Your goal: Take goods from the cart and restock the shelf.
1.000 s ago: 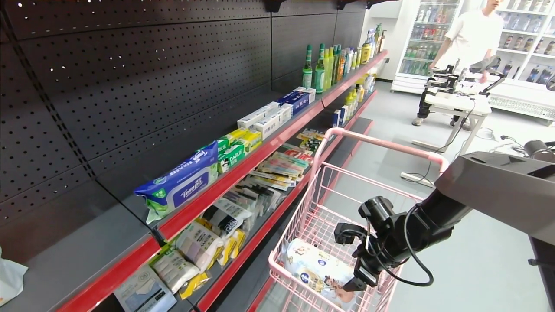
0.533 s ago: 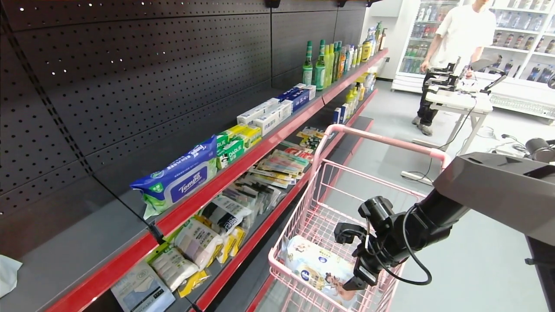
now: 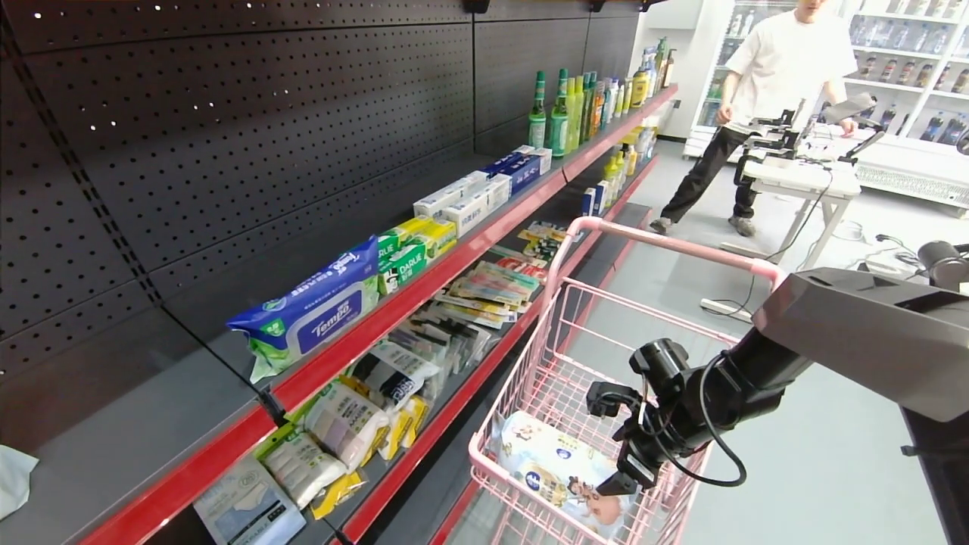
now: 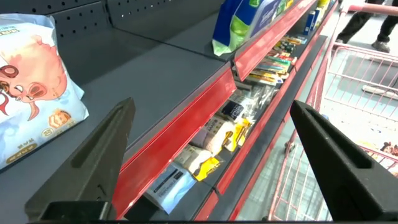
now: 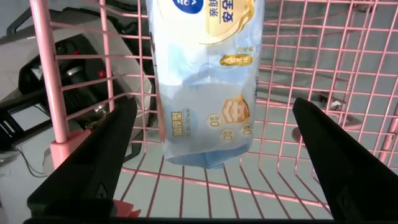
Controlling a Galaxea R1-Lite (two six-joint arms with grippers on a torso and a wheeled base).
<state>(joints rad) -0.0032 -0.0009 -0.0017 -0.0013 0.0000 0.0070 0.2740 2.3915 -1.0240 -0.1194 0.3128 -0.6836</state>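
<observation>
Right hand (image 3: pixel 612 441), fingers spread wide and holding nothing, hangs inside the pink wire shopping cart (image 3: pixel 666 244) over a pale blue soft pack (image 3: pixel 553 473) lying on the cart's floor. Left hand (image 4: pixel 211 106), likewise spread and holding nothing, hovers over the grey shelf board with a red front edge (image 4: pixel 155 81), near a white pack printed with a cartoon pig (image 4: pixel 28 87) that lies on the board.
</observation>
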